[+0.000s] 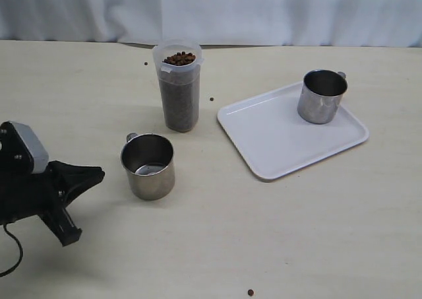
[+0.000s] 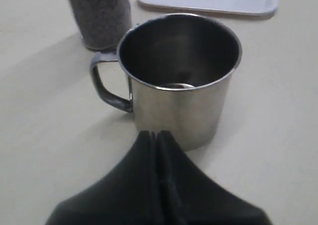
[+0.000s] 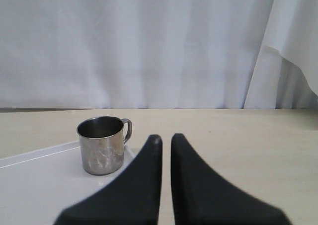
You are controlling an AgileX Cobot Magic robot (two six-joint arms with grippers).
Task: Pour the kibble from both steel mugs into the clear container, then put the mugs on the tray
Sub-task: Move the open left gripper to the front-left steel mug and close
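Kibble (image 1: 179, 59) is seen in the exterior view heaped to the rim of the clear container (image 1: 178, 91), which is stood upright toward the back of the surface (image 1: 297, 233). The left mug (image 1: 148, 166) is placed upright on the surface in front of the container, apart from it, with its bare steel floor exposed. The right mug (image 1: 321, 96) is set upright on the far corner of the tray (image 1: 277, 140), which is laid to the right of the container. A few stray pellets (image 1: 211, 99) are scattered about. The left tool (image 1: 97, 174) is held low, just left of the left mug and clear of it.

In the left wrist view, that tool's fingers are pressed together with nothing between them and are pointed at the left mug's wall.

In the right wrist view, the right tool (image 3: 163, 138) is narrowed to a thin slit with nothing gripped, and is kept apart from the right mug on the tray, before a white curtain (image 3: 139, 46).
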